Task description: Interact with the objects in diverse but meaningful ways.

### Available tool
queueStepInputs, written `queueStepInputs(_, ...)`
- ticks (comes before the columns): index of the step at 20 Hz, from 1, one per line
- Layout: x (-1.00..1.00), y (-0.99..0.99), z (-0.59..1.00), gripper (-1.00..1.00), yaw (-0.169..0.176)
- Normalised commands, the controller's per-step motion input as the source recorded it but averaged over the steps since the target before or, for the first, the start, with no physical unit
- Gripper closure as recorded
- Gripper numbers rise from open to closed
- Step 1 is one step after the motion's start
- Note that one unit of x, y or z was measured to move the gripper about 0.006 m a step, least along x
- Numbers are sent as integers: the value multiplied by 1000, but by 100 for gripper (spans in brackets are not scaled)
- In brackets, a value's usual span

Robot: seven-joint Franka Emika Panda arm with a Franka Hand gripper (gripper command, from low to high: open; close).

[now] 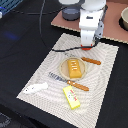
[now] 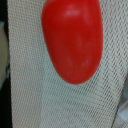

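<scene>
The red tomato [image 2: 72, 40] fills about a quarter of the wrist view, lying on the woven placemat [image 2: 30, 95]. In the exterior view my gripper [image 1: 87, 45] is down at the mat's far edge, directly over the tomato [image 1: 87, 48], of which only a red sliver shows under the fingers. The fingers do not show in the wrist view, so their state is unclear. An orange-brown bread loaf [image 1: 74, 67] lies on a small plate [image 1: 63, 65] mid-mat. A white fish [image 1: 34, 88] lies at the mat's left corner. The yellow packet [image 1: 71, 96] lies near the front edge.
A wooden-handled knife [image 1: 70, 83] lies in front of the plate, and another wooden-handled utensil [image 1: 91, 61] lies to its right. A cream bowl stands on a brown board at the back. A black table surrounds the placemat [image 1: 105, 75].
</scene>
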Motion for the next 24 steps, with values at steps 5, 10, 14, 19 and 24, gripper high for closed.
queueStepInputs(5,159,234,-238,-100,44)
queueStepInputs(10,351,362,-71,-100,52)
queueStepInputs(14,412,466,-11,-100,68)
queueStepInputs(19,245,345,-99,100,54)
queueStepInputs(24,149,309,-135,100,46)
